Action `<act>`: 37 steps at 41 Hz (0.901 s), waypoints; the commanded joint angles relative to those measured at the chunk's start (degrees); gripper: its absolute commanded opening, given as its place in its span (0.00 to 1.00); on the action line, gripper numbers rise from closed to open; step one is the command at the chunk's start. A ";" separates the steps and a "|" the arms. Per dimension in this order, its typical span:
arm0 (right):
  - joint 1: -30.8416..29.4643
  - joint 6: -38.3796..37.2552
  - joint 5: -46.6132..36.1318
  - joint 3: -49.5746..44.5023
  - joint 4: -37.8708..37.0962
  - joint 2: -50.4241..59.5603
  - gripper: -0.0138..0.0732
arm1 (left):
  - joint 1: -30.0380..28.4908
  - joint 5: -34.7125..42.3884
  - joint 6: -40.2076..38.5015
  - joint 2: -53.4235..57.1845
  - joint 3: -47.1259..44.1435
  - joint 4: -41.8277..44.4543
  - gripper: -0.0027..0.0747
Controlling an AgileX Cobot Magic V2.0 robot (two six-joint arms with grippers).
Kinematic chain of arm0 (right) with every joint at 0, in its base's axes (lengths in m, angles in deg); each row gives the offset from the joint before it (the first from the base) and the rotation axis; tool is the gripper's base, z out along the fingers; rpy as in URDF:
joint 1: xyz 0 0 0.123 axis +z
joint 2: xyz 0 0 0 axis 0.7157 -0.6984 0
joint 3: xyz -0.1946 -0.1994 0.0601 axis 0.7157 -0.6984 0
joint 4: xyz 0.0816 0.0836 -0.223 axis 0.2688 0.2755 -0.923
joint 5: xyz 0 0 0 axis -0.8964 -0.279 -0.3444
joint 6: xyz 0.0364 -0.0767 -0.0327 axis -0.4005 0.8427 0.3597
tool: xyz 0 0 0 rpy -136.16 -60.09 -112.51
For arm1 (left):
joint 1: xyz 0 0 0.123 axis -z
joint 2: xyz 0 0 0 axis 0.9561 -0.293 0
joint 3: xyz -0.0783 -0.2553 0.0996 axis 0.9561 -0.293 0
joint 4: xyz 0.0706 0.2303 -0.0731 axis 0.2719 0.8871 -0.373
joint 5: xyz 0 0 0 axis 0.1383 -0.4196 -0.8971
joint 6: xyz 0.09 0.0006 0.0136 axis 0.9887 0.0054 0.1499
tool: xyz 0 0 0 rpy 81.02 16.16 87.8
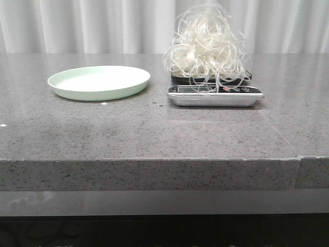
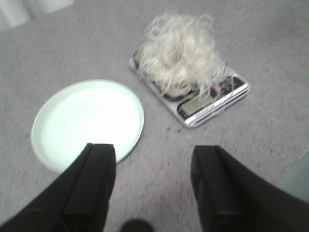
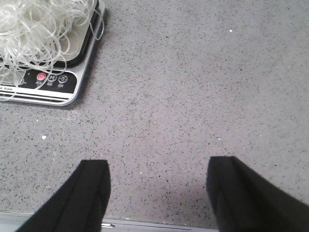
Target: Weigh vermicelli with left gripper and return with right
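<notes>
The vermicelli (image 1: 207, 45), a fluffy white mound of curly strands, rests on a silver kitchen scale (image 1: 215, 95) at centre right of the table. It also shows in the left wrist view as vermicelli (image 2: 182, 50) on the scale (image 2: 212, 104), and in the right wrist view as vermicelli (image 3: 36, 31) on the scale (image 3: 53, 87). A pale green plate (image 1: 98, 82), (image 2: 87, 123) lies bare to the left of the scale. My left gripper (image 2: 153, 159) hovers open, holding nothing, near the plate's rim. My right gripper (image 3: 159, 179) is open over bare table beside the scale. Neither arm shows in the front view.
The grey speckled countertop (image 1: 154, 128) has a front edge close to the camera and a seam at its right (image 1: 299, 164). White curtains (image 1: 77, 25) hang behind the table. A table edge strip (image 3: 145, 224) lies just under my right gripper.
</notes>
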 commanded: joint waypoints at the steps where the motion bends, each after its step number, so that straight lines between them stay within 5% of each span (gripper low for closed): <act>1: -0.21 1.38 -3.41 1.36 0.14 -0.24 0.77 | 0.35 3.63 -6.10 6.05 -3.08 3.28 0.58; 18: 4.01 17.26 -7.87 3.40 16.20 -3.16 0.77 | 0.35 7.56 -6.55 21.69 -15.68 4.04 0.58; 37: 14.18 17.66 -10.99 20.83 16.48 -25.84 0.77 | 0.35 7.91 -6.55 21.94 -15.74 4.04 0.58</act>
